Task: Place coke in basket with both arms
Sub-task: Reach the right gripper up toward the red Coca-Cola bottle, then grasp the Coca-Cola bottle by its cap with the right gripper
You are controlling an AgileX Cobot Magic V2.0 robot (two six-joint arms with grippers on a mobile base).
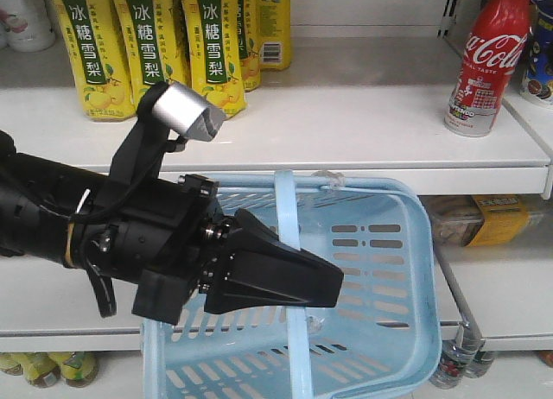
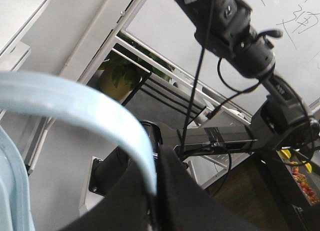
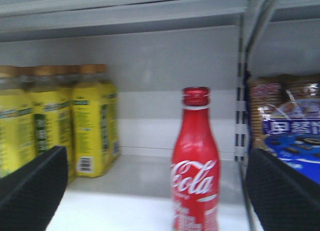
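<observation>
The coke (image 1: 488, 62) stands upright at the right end of the white shelf (image 1: 346, 127). Below the shelf hangs the light-blue basket (image 1: 384, 269), tilted. My left gripper (image 1: 331, 282) is shut on its strap handle (image 1: 288, 213). In the left wrist view the handle (image 2: 85, 108) curves down into the closed jaws of the left gripper (image 2: 155, 203). The right gripper (image 3: 156, 163) is open and faces the shelf. The coke (image 3: 195, 166) stands a little beyond its fingers (image 3: 32, 191), nearer the right one, and touches neither. The right arm does not show in the front view.
Yellow pear-drink bottles (image 1: 147, 45) fill the shelf's left back, also the bottles (image 3: 90, 121) left of the coke. Biscuit packs (image 3: 292, 121) sit beyond the shelf upright (image 3: 241, 106) on the right. A metal rail (image 1: 458, 308) and boxed goods (image 1: 497, 218) lie right of the basket.
</observation>
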